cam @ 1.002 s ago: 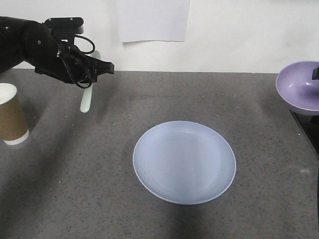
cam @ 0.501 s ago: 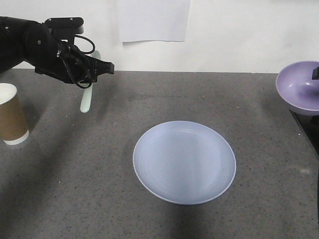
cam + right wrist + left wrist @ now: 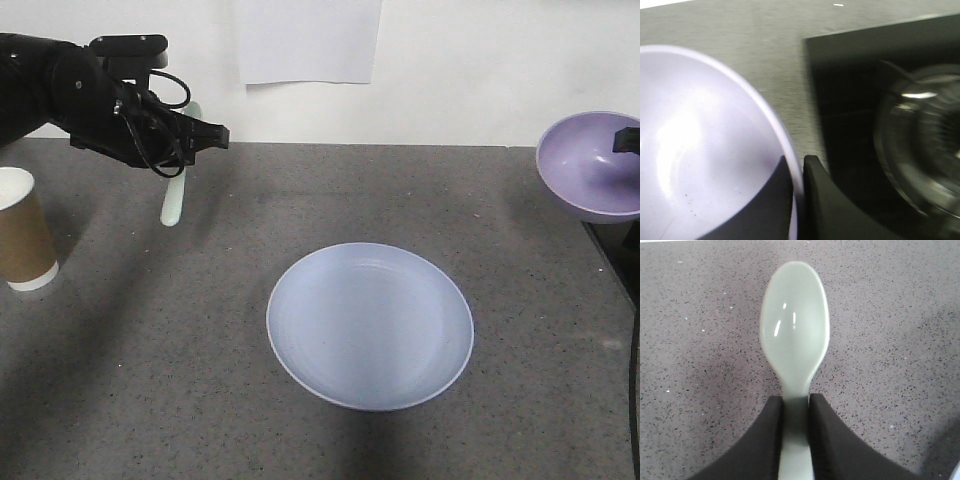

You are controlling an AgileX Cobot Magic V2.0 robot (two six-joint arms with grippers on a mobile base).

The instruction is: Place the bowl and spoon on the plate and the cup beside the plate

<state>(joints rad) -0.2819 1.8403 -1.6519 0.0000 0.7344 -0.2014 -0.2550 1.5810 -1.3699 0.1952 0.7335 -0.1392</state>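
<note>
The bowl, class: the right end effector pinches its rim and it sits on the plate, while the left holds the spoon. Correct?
No. The bowl is not on the plate; the front-facing view shows it held far right of it. The right end effector pinches its rim, and the left end effector holds the spoon.

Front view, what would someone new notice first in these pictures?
The big pale blue plate sits bare in the middle of the grey table. At the back left, the left tool pinches the mint spoon by its handle, while at the right edge the right tool grips the rim of the purple bowl.
</note>
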